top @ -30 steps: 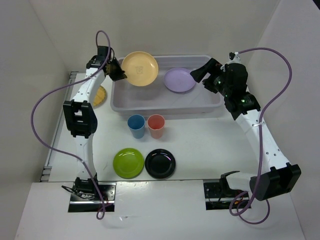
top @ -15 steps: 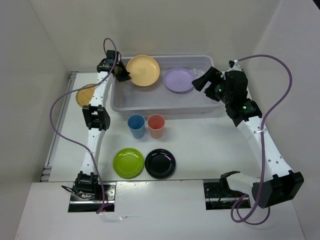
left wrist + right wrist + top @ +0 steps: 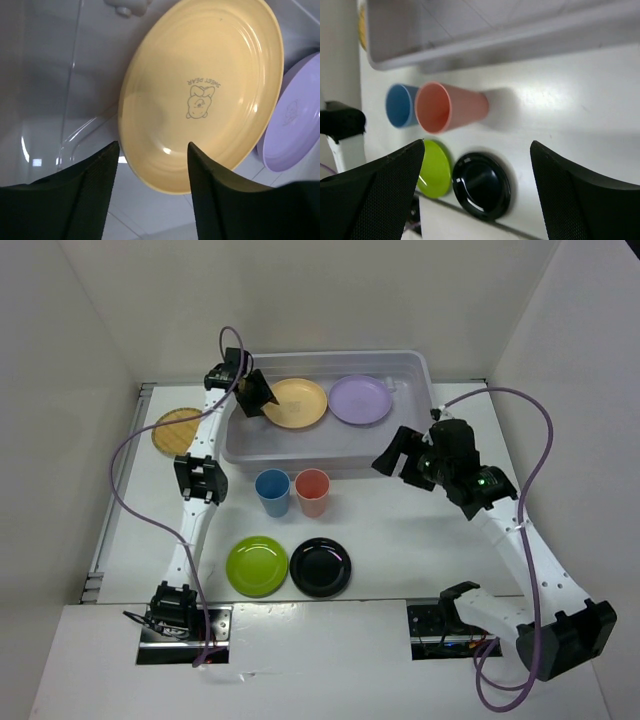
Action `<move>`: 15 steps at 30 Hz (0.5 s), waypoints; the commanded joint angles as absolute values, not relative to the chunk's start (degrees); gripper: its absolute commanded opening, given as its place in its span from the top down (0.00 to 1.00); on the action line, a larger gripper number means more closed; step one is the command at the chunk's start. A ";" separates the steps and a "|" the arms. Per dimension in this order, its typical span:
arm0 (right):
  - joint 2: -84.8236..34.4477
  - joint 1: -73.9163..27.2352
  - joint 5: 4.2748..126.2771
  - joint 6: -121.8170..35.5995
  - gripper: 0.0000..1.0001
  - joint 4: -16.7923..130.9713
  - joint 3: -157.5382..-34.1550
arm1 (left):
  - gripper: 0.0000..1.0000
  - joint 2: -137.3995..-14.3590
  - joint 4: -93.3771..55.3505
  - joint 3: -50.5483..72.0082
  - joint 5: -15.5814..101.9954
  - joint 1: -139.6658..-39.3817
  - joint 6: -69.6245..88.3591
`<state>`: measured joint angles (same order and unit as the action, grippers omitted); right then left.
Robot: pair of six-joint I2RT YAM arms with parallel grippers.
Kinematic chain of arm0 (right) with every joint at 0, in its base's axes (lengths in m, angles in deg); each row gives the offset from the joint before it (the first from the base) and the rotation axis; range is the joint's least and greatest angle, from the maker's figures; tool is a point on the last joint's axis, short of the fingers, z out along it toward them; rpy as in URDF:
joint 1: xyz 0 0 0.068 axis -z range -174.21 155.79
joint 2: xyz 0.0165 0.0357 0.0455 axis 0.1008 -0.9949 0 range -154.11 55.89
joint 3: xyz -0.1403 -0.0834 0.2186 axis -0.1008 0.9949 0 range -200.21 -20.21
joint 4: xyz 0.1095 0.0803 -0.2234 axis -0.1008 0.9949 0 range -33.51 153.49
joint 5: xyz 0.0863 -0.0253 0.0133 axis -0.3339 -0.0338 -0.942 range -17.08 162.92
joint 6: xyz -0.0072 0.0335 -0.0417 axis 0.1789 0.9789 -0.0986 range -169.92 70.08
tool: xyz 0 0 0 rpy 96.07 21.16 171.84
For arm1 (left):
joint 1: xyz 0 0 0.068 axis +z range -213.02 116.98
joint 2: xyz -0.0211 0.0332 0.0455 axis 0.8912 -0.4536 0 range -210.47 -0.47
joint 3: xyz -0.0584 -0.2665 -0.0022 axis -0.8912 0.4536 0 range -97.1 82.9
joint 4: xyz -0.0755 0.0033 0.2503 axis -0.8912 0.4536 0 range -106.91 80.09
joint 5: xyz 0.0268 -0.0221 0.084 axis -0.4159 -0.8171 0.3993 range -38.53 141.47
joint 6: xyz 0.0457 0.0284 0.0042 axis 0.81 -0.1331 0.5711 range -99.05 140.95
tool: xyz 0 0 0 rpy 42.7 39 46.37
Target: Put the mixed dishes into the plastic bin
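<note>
On the table [image 3: 400, 530], cups [image 3: 272, 490] [image 3: 312, 490] front the bin [image 3: 330, 452]; left end effector [image 3: 152, 147] and right end effector [image 3: 477, 145] spread.

You get one readable print: "SWEET DEAR" in small grey caps, ctr of the pale orange plate [image 3: 200, 95], w/ a little cartoon face right beside it. In the left wrist view it's upside down to you. The lilac plate [image 3: 292, 125] has a faint grey mark too, too pale to read. From the top cam both prints are too small to make out.
</note>
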<state>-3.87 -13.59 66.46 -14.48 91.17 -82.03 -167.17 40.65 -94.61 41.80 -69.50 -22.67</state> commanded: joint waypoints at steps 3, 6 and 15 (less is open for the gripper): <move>-2.64 -16.44 60.88 -15.38 0.09 96.74 -78.67 | 0.33 -161.95 41.54 -96.66 41.62 -68.56 -21.51; -6.58 -25.30 64.38 -11.70 0.09 97.45 -75.95 | 0.29 -156.68 41.54 -96.66 41.62 -67.95 -20.98; -18.55 -46.42 75.46 2.54 0.16 87.96 -69.17 | 0.24 -128.83 51.46 -95.70 45.75 -64.25 -12.72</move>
<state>-18.19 -44.36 69.82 -3.42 92.46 -69.55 -145.16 48.45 -94.28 42.69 -65.26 -16.68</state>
